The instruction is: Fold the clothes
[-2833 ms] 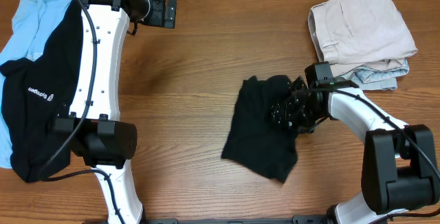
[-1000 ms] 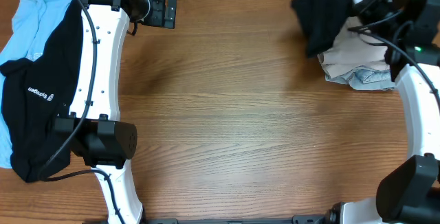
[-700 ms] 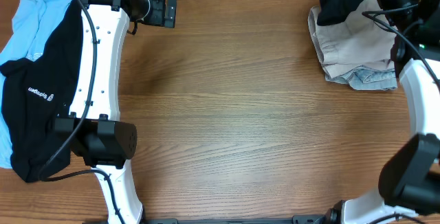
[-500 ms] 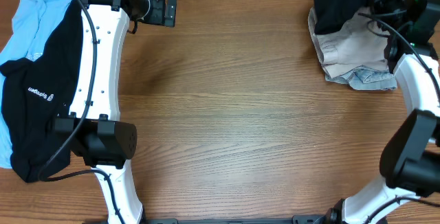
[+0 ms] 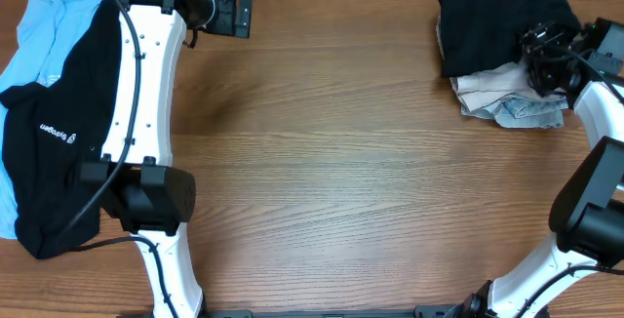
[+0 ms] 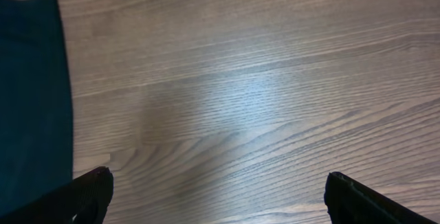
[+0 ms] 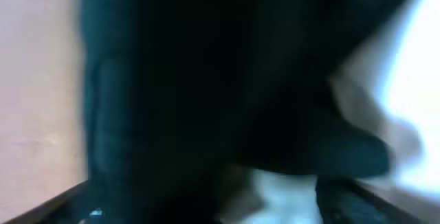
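The folded black garment (image 5: 492, 25) is lying at the table's (image 5: 341, 162) 2 o'clock corner, resting on a beige garment (image 5: 483, 89) and a denim piece (image 5: 531, 113). The right gripper (image 5: 542, 53) is hovering at the stack's 3 o'clock edge with its fingers (image 7: 93, 207) spread apart; its blurred wrist view is showing mostly black cloth. At 11 o'clock, the left gripper (image 5: 234, 14) is hanging over bare wood, fingers (image 6: 89, 189) apart. A black T-shirt (image 5: 58, 133) and a light blue garment (image 5: 44, 16) are lying crumpled at 9 o'clock.
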